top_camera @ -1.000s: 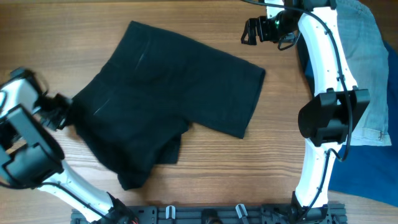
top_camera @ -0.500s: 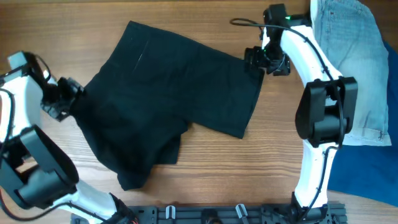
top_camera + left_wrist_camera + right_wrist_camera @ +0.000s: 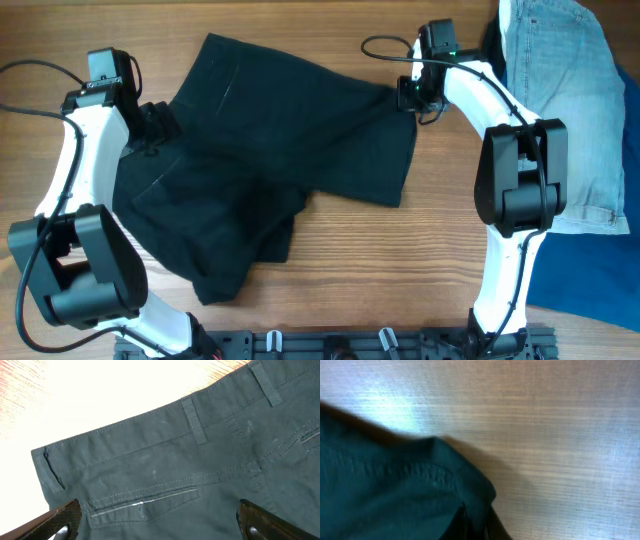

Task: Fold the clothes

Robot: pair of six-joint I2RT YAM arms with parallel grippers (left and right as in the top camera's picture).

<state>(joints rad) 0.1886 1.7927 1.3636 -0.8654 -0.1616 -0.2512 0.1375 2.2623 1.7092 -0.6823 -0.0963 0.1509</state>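
Note:
The clothes, black shorts point(image 3: 270, 150), lie spread on the wooden table, with one leg bunched toward the front. My left gripper point(image 3: 158, 122) hovers open over the waistband at the left side. In the left wrist view its fingers point(image 3: 60, 520) stand wide apart above a back pocket of the shorts point(image 3: 200, 460), with nothing between them. My right gripper point(image 3: 408, 95) is at the far right corner of the shorts. The right wrist view shows that gripper point(image 3: 475, 525) shut on the cloth's corner point(image 3: 395, 495), which is lifted slightly off the wood.
Light-blue denim shorts point(image 3: 570, 100) lie at the right edge of the table, on top of a bright-blue cloth point(image 3: 600, 285). A dark rail with hooks point(image 3: 330, 345) runs along the front edge. Bare wood surrounds the black shorts.
My left gripper let go, opened and swung from the far left up to the waistband. My right gripper came straight down to the shorts' corner and shut on it.

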